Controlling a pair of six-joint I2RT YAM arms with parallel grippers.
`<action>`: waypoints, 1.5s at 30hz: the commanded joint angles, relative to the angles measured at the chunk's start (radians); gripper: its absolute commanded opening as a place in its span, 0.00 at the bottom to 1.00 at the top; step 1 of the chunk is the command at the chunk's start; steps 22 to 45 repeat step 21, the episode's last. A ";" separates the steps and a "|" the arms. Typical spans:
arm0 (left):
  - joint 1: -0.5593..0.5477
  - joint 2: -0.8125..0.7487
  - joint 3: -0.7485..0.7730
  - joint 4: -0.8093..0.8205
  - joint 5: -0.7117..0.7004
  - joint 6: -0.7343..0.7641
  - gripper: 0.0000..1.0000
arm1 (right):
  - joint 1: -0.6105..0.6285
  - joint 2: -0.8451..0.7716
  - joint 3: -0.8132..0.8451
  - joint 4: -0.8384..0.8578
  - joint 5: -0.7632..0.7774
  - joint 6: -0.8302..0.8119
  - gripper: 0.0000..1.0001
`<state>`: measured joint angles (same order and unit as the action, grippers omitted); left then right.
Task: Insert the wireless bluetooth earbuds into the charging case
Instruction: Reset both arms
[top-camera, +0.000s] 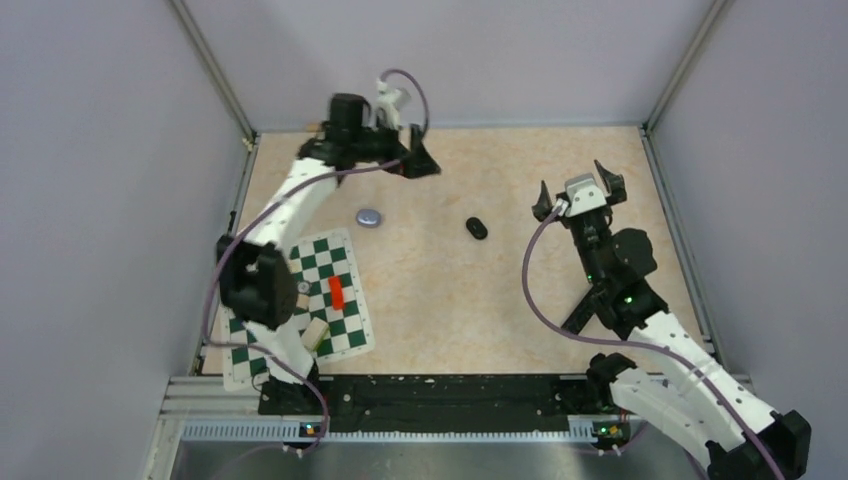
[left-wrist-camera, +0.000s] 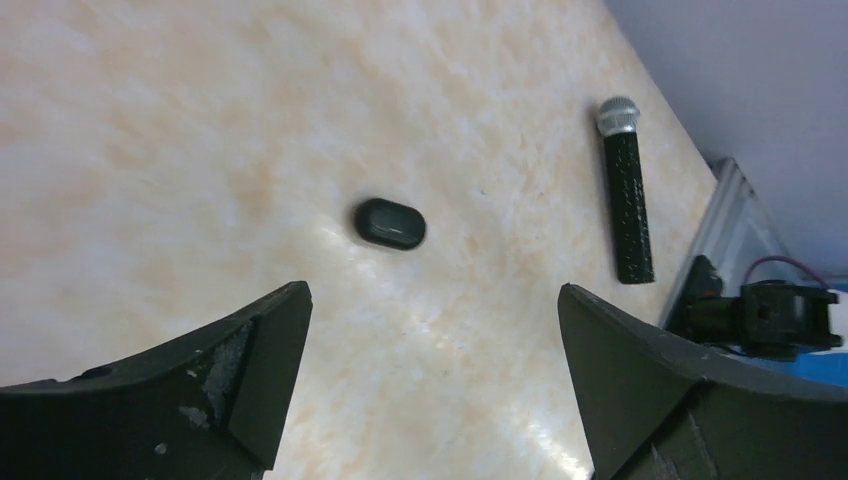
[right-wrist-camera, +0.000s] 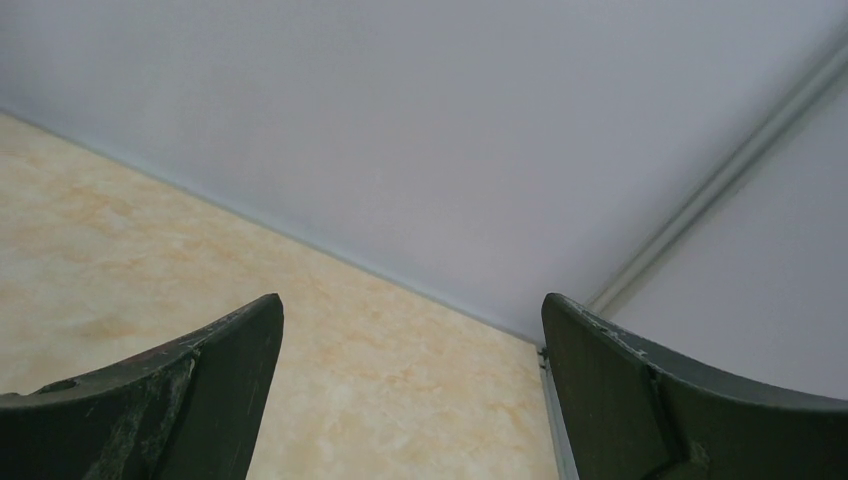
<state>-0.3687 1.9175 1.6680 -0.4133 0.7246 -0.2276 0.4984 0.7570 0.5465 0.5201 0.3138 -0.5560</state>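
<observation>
The case (top-camera: 369, 216) lies near the open, empty left hand (top-camera: 415, 162) and looks shut, so the job is likely done. The right hand (top-camera: 578, 190) is open too.

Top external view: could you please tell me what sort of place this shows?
Probably a robotics lab test cell: grey walls on a metal frame enclose the table, with a left arm and right arm bolted to its near-edge rail.

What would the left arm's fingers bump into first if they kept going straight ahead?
Probably the bare table, landing well beyond the small black oval thing. The left gripper is open and holds nothing. Depth is hard to judge.
</observation>
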 joint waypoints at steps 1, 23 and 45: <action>0.151 -0.427 -0.066 -0.039 0.038 0.335 0.99 | -0.008 -0.041 0.197 -0.383 -0.219 0.075 0.99; 0.267 -1.241 -0.739 0.067 -0.512 0.418 0.99 | -0.009 -0.316 0.269 -0.453 0.094 0.304 0.99; 0.267 -1.241 -0.739 0.067 -0.512 0.418 0.99 | -0.009 -0.316 0.269 -0.453 0.094 0.304 0.99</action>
